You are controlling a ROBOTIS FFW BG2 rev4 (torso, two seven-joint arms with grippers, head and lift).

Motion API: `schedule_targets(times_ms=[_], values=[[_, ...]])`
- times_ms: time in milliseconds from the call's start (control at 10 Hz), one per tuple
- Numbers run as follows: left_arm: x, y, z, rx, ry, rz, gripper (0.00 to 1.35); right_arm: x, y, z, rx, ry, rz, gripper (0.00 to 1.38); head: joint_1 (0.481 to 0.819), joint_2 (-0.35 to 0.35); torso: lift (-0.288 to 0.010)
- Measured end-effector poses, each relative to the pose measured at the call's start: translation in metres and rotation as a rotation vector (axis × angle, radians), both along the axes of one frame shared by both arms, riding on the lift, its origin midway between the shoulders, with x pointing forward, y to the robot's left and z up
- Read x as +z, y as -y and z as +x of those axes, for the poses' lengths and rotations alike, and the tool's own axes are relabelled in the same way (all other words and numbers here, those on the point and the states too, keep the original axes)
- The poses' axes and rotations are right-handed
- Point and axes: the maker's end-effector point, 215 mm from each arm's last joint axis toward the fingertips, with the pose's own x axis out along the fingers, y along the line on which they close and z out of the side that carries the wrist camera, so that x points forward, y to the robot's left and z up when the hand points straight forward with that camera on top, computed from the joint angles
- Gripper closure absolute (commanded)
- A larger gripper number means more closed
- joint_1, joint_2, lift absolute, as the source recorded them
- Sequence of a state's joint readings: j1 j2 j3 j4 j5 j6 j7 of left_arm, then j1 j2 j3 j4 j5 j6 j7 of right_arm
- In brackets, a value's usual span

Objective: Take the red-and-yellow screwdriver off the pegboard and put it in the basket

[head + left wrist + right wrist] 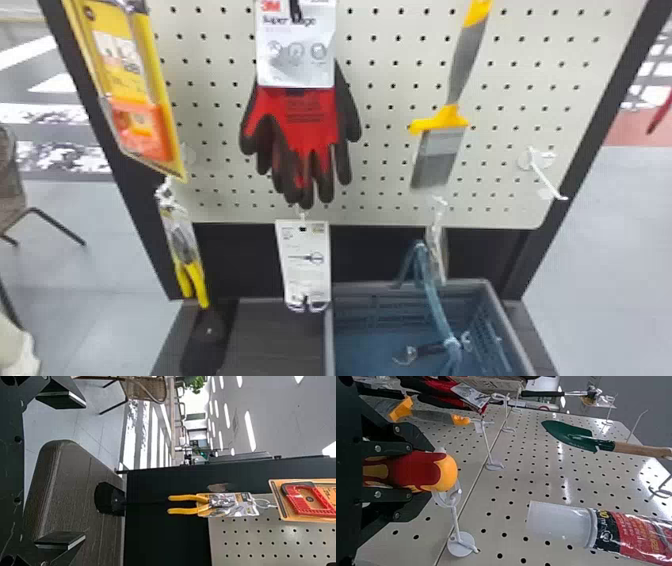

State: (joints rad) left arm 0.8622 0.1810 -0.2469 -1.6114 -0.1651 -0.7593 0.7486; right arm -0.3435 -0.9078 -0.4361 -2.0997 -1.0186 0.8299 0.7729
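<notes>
Shelf (275,340): dark, wood-grained, set below the pegboard (390,85). Basket (328,345): grey-blue, stood on the shelf's right part, with open-mesh walls; blue strap (434,295) seen in front of its far wall and over its inside. Black block (206,335): placed on the shelf's left part.

Screwdriver (421,471): red and yellow, found at the pegboard beside a white hook (457,524); its handle is pinched between the fingers of the right pincer (413,471). Left pincer (60,467): fingers spread, nothing held, seen over the shelf's left end.

Hung on the pegboard: red-and-black gloves (310,120) near the middle, with a white card (303,260) below; brush (440,150), yellow and grey, to their right; yellow-handled pliers (185,250) to the left. Also seen at the pegboard: green trowel (567,435); red-labelled tube (621,534).

Room: grey floor (90,250) to both sides; chair (11,185) at left; green plant (196,384) farther off; bright strip lights (249,431) set in the ceiling.
</notes>
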Motion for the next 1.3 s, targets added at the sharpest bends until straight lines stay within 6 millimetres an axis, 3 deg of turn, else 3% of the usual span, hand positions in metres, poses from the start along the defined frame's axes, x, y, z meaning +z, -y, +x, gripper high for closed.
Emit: schedule_targets(times_ms=[1300], values=[[-0.001,0.000,0.000,0.000,-0.002,-0.003,0.14,0.013,0.002,-0.012,-0.021,0.046,-0.003,1.07,0.549,0.000,-0.100]])
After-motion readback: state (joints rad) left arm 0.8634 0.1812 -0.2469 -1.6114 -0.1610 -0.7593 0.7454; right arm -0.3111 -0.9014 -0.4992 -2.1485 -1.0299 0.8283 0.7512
